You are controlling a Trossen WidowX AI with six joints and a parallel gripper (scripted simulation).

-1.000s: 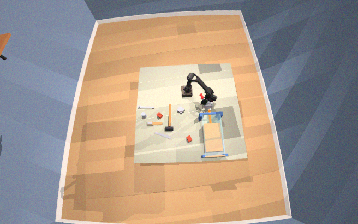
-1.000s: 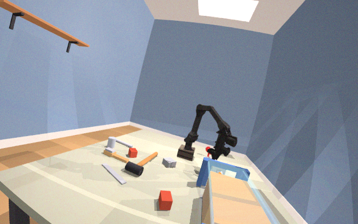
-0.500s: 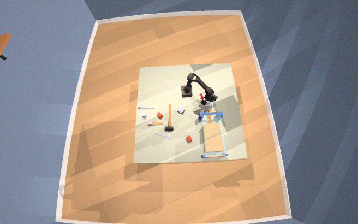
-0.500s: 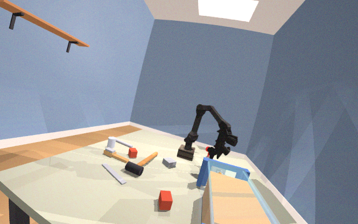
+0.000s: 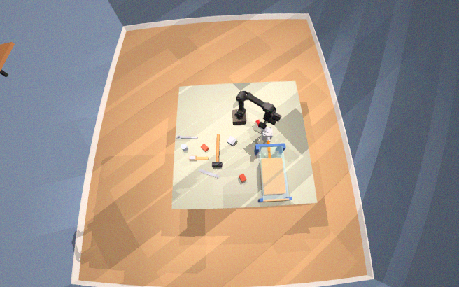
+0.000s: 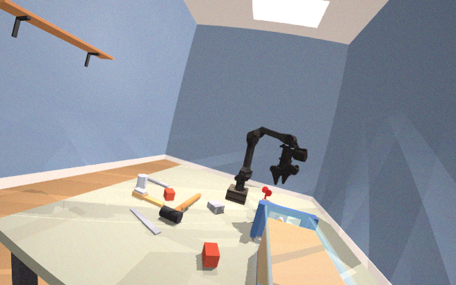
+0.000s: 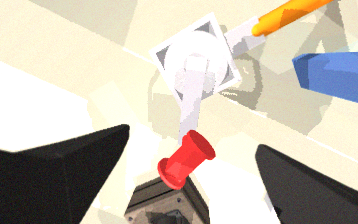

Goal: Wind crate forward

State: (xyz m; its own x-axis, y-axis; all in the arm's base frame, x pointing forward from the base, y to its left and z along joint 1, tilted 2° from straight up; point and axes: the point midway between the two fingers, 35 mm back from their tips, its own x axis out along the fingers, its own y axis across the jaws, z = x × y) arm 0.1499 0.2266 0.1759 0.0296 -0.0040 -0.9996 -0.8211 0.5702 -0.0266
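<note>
The winch [image 5: 267, 134] [image 7: 172, 56] stands in front of the rack. The crank handle [image 7: 191, 107] sits on top of it, its red knob [image 5: 258, 122] [image 6: 266, 192] [image 7: 186, 160] pointing toward the arm base. My gripper [image 6: 279, 183] [image 7: 192, 140] is open and empty above the winch and handle. In the wrist view the knob shows between the spread fingers, below them. The tan crate [image 5: 273, 176] [image 6: 295, 243] sits inside the clear-panelled cubby and looks flat. An orange rod points toward it. A gap shows between the crate's front and the blue frame [image 5: 275, 144] [image 6: 257, 219] [image 7: 327, 77].
A mallet [image 5: 217, 164] [image 6: 170, 214], a grey block [image 5: 231, 141] [image 6: 215, 206], a brush [image 5: 199, 158], a wrench [image 5: 187, 137], a flat bar [image 5: 208, 173] [image 6: 145, 221], a white cylinder [image 5: 184, 147] and two red blocks [image 5: 204, 148] [image 5: 242, 178] lie on the bench beside the rack and winch.
</note>
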